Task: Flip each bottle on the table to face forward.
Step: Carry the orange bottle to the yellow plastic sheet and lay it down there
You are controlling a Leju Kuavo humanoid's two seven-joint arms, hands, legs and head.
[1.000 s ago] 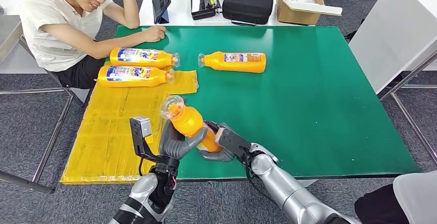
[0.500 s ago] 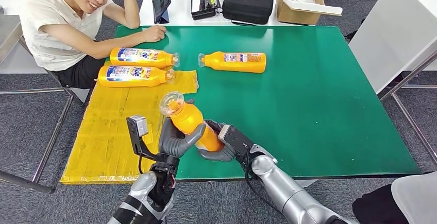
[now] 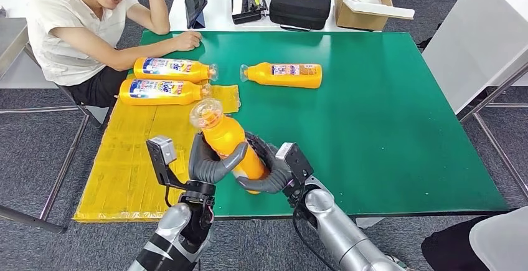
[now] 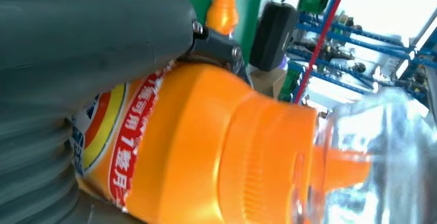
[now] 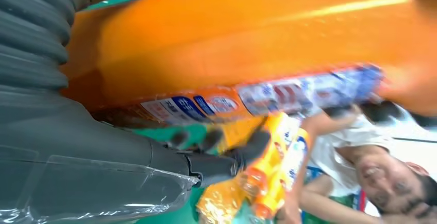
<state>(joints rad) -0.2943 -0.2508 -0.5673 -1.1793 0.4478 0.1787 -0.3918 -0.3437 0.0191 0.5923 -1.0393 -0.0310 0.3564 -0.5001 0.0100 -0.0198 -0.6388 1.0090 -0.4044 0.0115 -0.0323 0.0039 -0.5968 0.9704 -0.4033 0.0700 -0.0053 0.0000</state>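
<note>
Bottle in both hands: the orange plastic detergent bottle with the clear cap [image 3: 227, 140] is lifted off the green surface [image 3: 398, 128], with a hand on either side. The left hand [image 3: 208, 162] wraps its fingers [image 3: 233, 157] around the near side of the body, and the right hand [image 3: 274, 171] cups the lower end, its dark fingers [image 3: 258, 148] curling over the far side. The left fingers are clamped on the bottle; the right are opening.

The bottle's long axis runs tilted, cap away from the fingers and up toward the far left, base down between the two palms. In the left wrist view the label with red and blue print sits against the grey thumb, so the printed face lies toward the left hand's palm; the right wrist view shows a label strip along the underside near the right hand's thumb.

Beyond the fingertips, well apart, three more orange bottles lie flat: two with blue labels [image 3: 171, 69] [image 3: 160, 91] by the yellow sheet [image 3: 127, 159], just beside each other, and one [image 3: 283, 75] on bare green, cap pointing toward the pair. A person's forearm [image 3: 118, 45] rests past them.

The coming move likely turns on the left hand keeping hold of the bottle; the right hand is letting go.
</note>
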